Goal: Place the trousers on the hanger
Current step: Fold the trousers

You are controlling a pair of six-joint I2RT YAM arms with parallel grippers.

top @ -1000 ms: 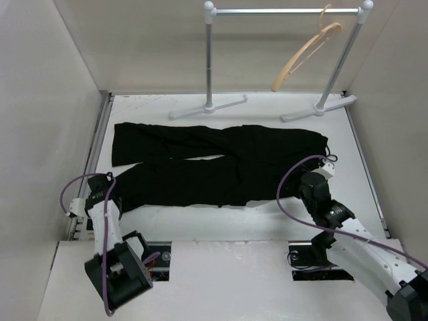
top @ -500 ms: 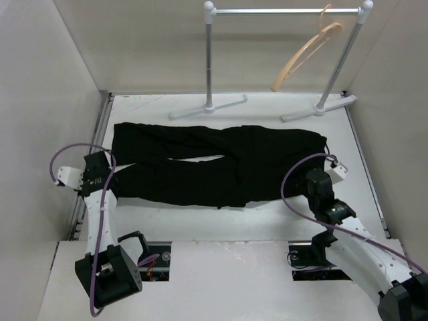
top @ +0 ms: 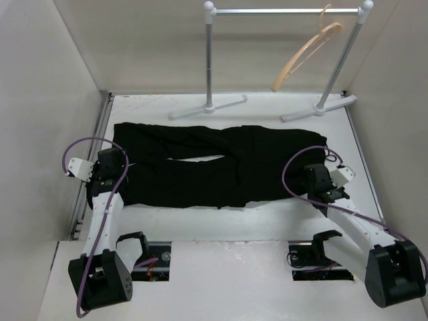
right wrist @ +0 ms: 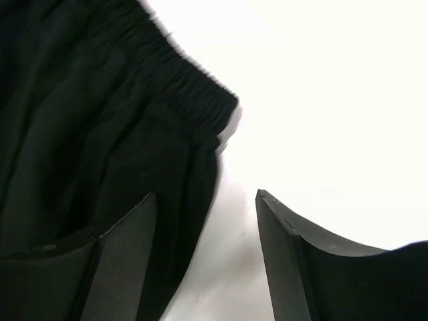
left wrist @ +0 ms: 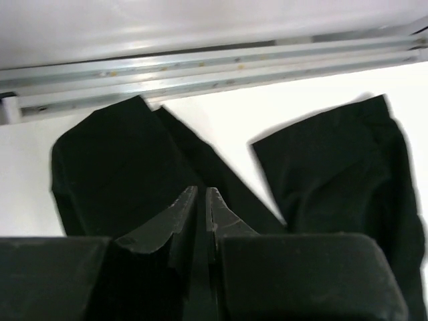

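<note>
So the trousers (top: 221, 167) are a big floppy matte black cloth garment, lying flat across the middle of the smooth white table (top: 267, 217). The legs run out to the left and the waist is on the right. One leg lies a bit over the other, with a thin sliver of white showing between them. Up close, the waistband is gathered elastic, all crinkly and ribbed (right wrist: 194, 87), and the leg ends have squarish hemmed corners (left wrist: 334, 154).

The slim curved tan wooden hanger (top: 304, 57) is well beyond the trousers, past the waist end. It hangs tilted by its thin hook from the white metal garment rail (top: 284, 11), a round tube on two feet.

The left gripper (left wrist: 201, 194) sits right at the leg ends. Its dark wedge-shaped fingers are pressed nearly together with just a dark slit between them. I can't tell if any cloth is caught in there. Past the hems there's a ribbed shiny metal track (left wrist: 214, 63).

The right gripper (right wrist: 205, 197) is at the waist corner, fingers spread wide. One finger is over the black fabric, the other over bare table, and nothing is held.
</note>
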